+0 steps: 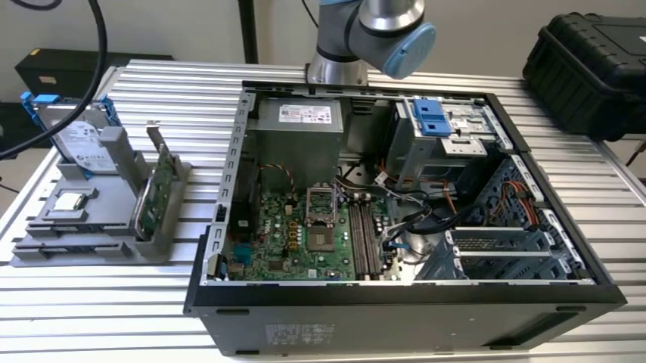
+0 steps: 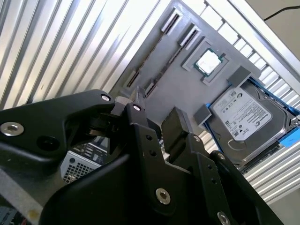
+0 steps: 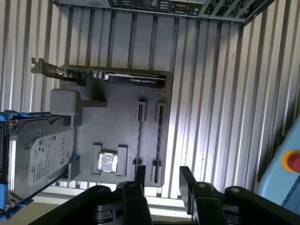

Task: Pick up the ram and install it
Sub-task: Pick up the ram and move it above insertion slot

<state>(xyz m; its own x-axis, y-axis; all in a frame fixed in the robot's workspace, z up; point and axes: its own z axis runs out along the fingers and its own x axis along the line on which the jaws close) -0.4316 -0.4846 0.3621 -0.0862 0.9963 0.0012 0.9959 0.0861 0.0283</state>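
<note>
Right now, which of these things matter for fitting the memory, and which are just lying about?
For the job: end effector; ram, seemingly the thin strip edge-on in the grey holder; motherboard slots.
Lying about: hard drive; green card; processor chip; black case.

Grey holder, silver drive with blue rails, green card.

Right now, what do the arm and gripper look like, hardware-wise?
In the exterior view the arm is a silver-grey metal tube with a rounded light-blue joint cap. The gripper, seen in both wrist views, is matte black. It has angular linkage bars that end in two flat fingers, studded with round silver screw heads.
</note>
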